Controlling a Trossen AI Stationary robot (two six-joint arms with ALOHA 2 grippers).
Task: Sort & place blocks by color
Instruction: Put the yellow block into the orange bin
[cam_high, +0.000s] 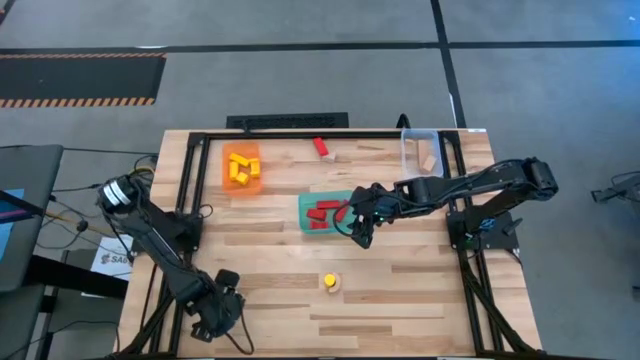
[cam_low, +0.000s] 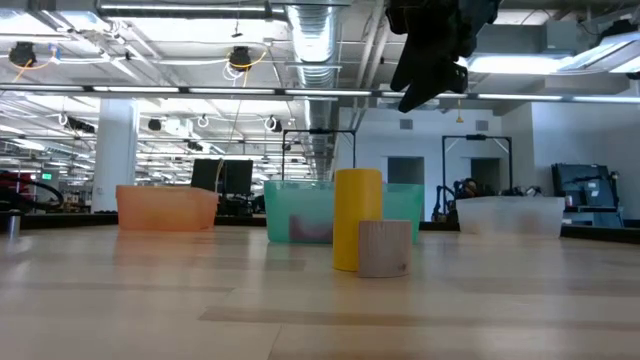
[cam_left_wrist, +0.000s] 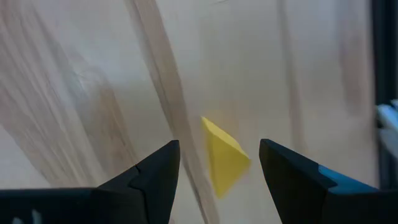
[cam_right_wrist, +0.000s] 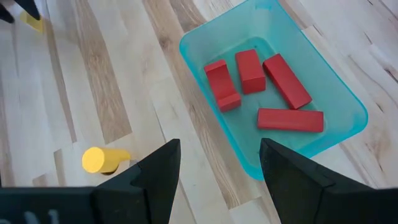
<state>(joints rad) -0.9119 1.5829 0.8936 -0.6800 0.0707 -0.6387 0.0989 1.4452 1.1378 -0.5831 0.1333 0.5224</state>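
Note:
A yellow wedge block (cam_left_wrist: 225, 163) lies on the bare wood near the table's near left corner. My left gripper (cam_left_wrist: 219, 148) points down over it, open, one finger on each side and neither touching; in the high view the gripper (cam_high: 214, 312) hides the wedge. My right gripper (cam_high: 360, 230) hangs open and empty above the right end of the teal tray (cam_right_wrist: 217, 134), which holds several red blocks (cam_right_wrist: 249, 70). A yellow cylinder (cam_high: 329, 281) stands upright mid-table with a pale wood block (cam_low: 384, 248) against it. The orange tray (cam_high: 228, 180) holds yellow blocks (cam_high: 241, 166).
A red block (cam_high: 321, 146) and a pale wood bar (cam_high: 331, 157) lie loose near the far edge. The clear tray (cam_high: 408, 150) at the far right holds pale wood blocks (cam_high: 429, 159). A black frame rail (cam_high: 300, 134) runs round the table. Bare wood stretches along the near right.

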